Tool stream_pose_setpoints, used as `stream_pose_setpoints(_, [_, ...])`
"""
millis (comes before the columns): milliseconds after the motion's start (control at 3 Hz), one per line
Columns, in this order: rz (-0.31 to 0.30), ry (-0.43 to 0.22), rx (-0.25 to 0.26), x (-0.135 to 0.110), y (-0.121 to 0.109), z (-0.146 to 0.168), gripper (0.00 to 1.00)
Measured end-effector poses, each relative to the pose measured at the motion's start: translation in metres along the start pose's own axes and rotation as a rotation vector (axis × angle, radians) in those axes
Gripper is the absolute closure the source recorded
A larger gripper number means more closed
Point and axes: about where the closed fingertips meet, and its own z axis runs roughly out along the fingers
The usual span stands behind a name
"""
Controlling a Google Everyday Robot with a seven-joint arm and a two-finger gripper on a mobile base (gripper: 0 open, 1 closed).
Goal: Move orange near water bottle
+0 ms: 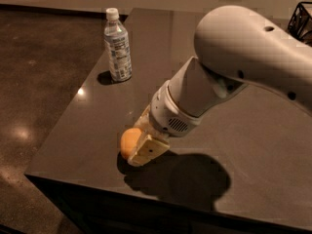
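The dark, shiny counter [273, 150] stands on a brown floor [34, 82] with bright spots. The orange [127, 141] lies near the front edge, touching the pincer [144, 149]. I cannot tell if the pincer grips it. The water bottle [118, 45] stands far left, its label too small to read. A wire basket [302, 18] is cut off far right.

Just the one arm [243, 43] in this shot, reaching in from the upper right. Its big rounded white shell takes up most of the top right corner. From there it narrows into a white wrist [178, 106] with a vented collar, and that part slants down and to the left. The tan gripper [142, 150] sits on the end of the wrist, tilted the same way, right down at the surface [273, 145] near its front left corner.
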Motion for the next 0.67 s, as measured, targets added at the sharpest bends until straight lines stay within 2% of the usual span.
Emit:
stream_pose_setpoints(333, [0.042, -0.010, 0.056, -0.001, -0.025, -0.020, 0.88])
stream_pose_setpoints(667, [0.099, -0.013, 0.154, 0.000, -0.066, -0.049, 1.00])
